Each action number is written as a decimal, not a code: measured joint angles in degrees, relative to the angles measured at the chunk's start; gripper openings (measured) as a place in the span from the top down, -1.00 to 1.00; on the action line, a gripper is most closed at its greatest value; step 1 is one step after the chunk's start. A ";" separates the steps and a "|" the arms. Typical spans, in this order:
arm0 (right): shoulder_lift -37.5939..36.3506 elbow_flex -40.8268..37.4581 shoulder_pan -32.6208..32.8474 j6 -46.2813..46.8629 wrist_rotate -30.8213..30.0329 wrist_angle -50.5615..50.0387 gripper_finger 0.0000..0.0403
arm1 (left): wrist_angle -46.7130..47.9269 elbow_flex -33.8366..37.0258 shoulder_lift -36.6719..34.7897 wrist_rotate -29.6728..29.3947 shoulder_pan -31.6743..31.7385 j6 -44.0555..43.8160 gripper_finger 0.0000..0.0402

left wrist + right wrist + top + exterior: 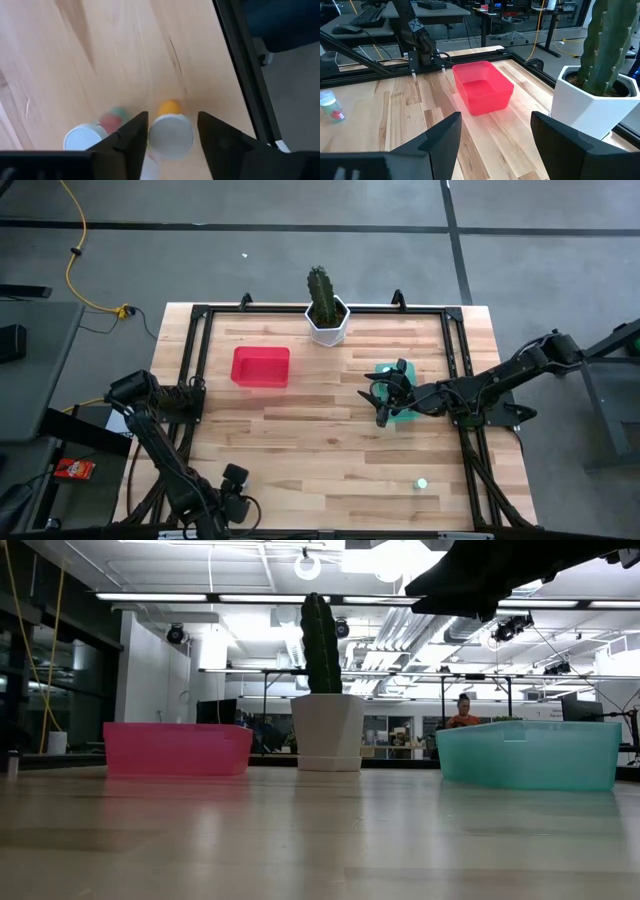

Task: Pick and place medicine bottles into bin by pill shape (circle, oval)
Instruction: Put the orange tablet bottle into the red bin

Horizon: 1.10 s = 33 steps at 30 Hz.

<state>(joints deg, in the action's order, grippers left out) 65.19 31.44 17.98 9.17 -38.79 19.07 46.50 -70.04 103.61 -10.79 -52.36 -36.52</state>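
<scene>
Left pincer (169,131) is hovering open astride the white-capped orange medicine bottle (170,131), needing only closure; right pincer (495,132) is waiting open and empty over the teal plastic bin (404,411).

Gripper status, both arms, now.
Left gripper: open, fingers either side of an orange medicine bottle, not closed on it.
Right gripper: open, holding nothing, above the teal bin.

A light wooden surface (330,450) stands on grey concrete floor (300,250) crossed by a yellow cable (75,250). Beyond, fluorescent ceiling lights (200,597) shine over desks (435,10) where a person (462,712) sits.
</scene>
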 joint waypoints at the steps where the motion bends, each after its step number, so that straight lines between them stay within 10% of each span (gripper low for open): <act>1: 0.00 0.00 0.00 0.00 0.00 0.00 -0.15 | 0.00 0.00 0.00 0.03 0.16 0.45 0.28; 14: 0.00 0.00 0.00 -0.02 0.00 -0.66 -0.15 | 3.07 -7.01 -1.97 3.93 2.52 3.90 0.44; 20: 0.00 0.00 0.00 0.00 0.00 -0.87 -0.15 | 10.98 -13.67 -7.64 -5.84 5.46 13.95 0.43; 25: 0.00 0.00 0.00 0.00 0.00 -1.21 -0.15 | 16.38 -14.03 -14.28 -16.39 13.04 21.18 0.46; 33: 0.00 0.00 0.00 0.23 0.02 -2.13 -0.15 | 14.69 -5.32 -24.47 -17.36 30.77 26.71 0.44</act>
<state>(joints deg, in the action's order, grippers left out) 65.19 31.44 17.98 9.40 -38.76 16.94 61.19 -75.36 79.14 -28.15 -21.60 -9.81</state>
